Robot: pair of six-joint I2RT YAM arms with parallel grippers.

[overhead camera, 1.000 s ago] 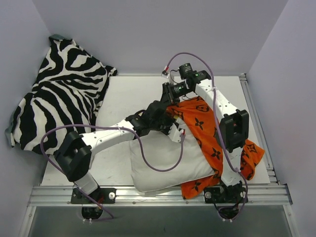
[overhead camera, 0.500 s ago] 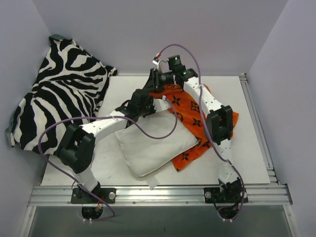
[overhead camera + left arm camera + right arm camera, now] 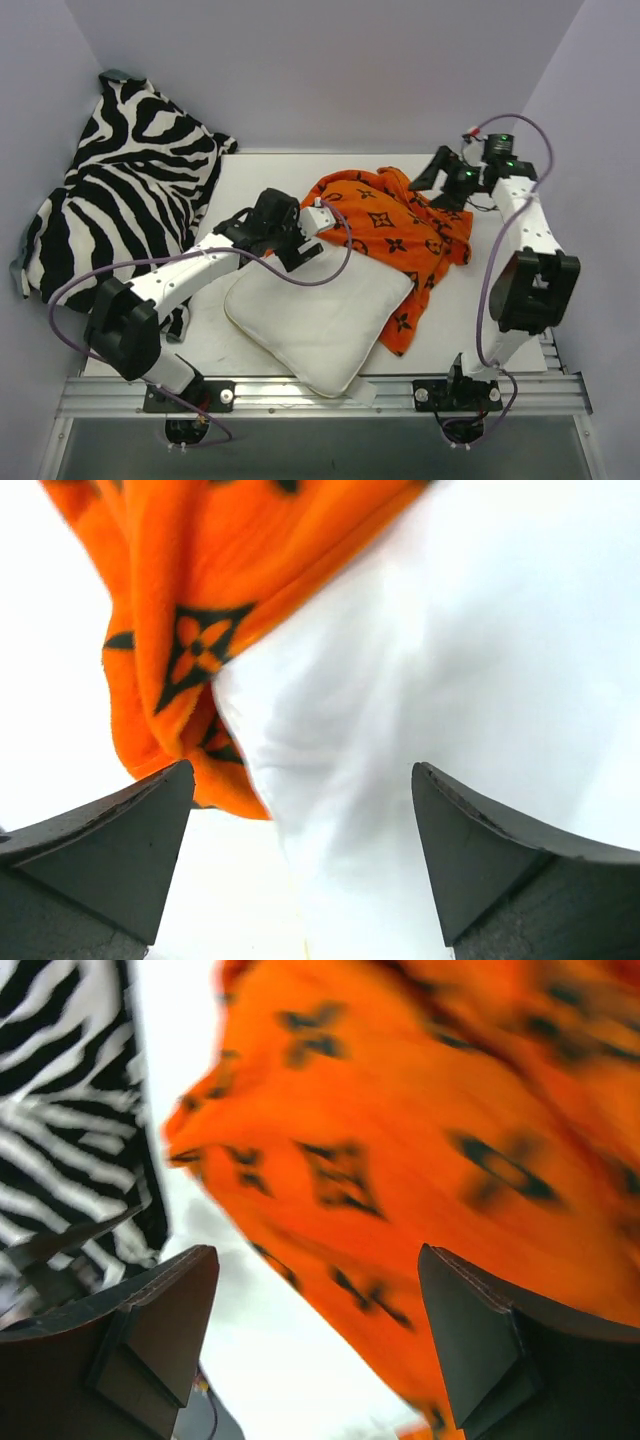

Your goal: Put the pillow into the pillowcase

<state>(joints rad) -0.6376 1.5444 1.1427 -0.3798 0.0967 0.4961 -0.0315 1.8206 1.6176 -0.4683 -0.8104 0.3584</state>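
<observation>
The white pillow [image 3: 320, 320] lies flat at the front middle of the table, its right side lying against the orange pillowcase [image 3: 400, 225], which is bunched behind and to its right. My left gripper [image 3: 303, 255] hovers open at the pillow's far left corner. In the left wrist view the pillow [image 3: 450, 660] and the pillowcase [image 3: 170, 610] lie beyond the gripper [image 3: 303, 780], with nothing between its fingers. My right gripper [image 3: 432, 180] stands open just off the pillowcase's far right edge. In the right wrist view the pillowcase [image 3: 430, 1130] fills the space beyond the empty gripper [image 3: 318, 1260].
A black-and-white zebra-striped cloth [image 3: 120, 200] is heaped at the table's left side against the wall, and shows as the zebra cloth [image 3: 70, 1110] in the right wrist view. Purple walls close in the left, back and right. A metal rail [image 3: 320, 395] runs along the front.
Both grippers have opened and let go of the fabric. The right arm swung out to the back right. Pillow and pillowcase settled onto the table, the pillowcase spread farther back.
</observation>
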